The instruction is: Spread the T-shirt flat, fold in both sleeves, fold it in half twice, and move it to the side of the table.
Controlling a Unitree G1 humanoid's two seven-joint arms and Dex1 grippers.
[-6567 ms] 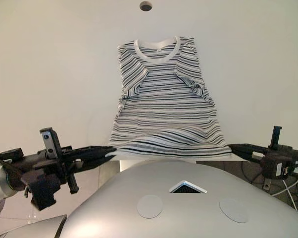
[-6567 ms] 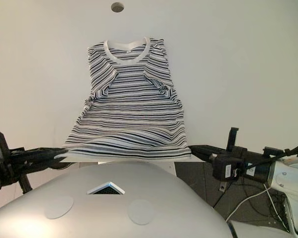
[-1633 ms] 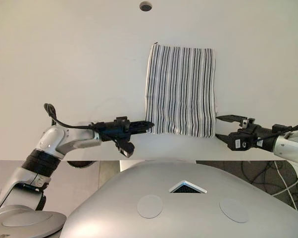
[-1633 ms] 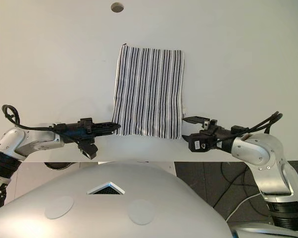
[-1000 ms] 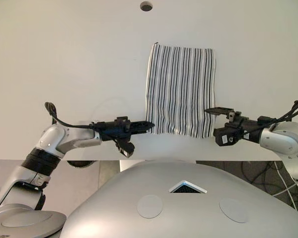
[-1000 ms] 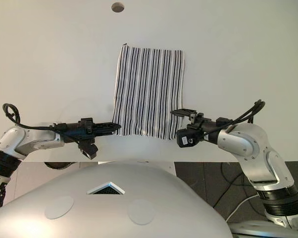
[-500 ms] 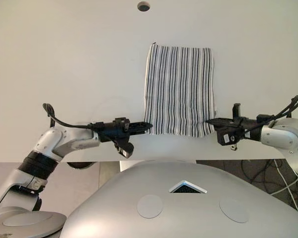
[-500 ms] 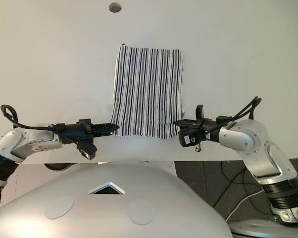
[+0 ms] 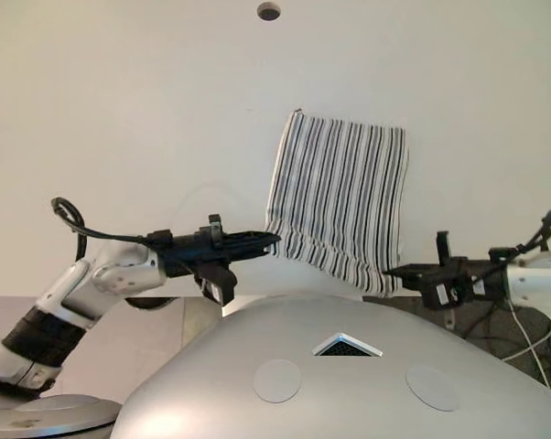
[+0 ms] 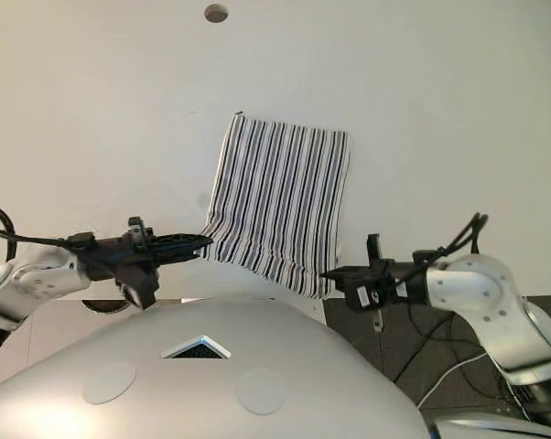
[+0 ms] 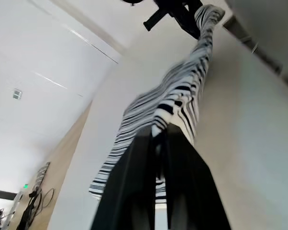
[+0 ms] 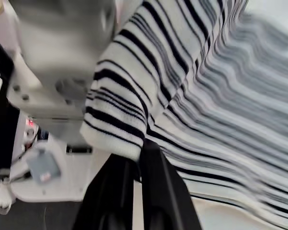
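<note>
Across the left eye view, we see the folded T-shirt (image 9: 344, 187), striped black and white, at the near middle of the white table (image 9: 120, 119). Its far edge appears to rest on the tabletop, while its near edge is held up off the surface at both corners. Our left gripper (image 9: 274, 240) is pinched together on the near left corner. Our right gripper (image 9: 390, 271) is clamped on the near right corner, which sits closer to us, at the table's front edge. The near hem therefore runs at a slant between the two grippers. A small round hole (image 9: 269, 11) lies in the tabletop, well beyond the shirt.

From the right eye view we get the same hold: each gripper meets a near corner, and the cloth sags a little between them.

Through the left wrist view, we look along two dark fingers (image 11: 134, 182) pressed together with striped cloth caught between them. The shirt stretches away from them to the right gripper at its other corner.

Through the right wrist view, two dark fingers (image 12: 156, 191) are closed on a thick folded corner, and the stripes fan out beyond it.
</note>
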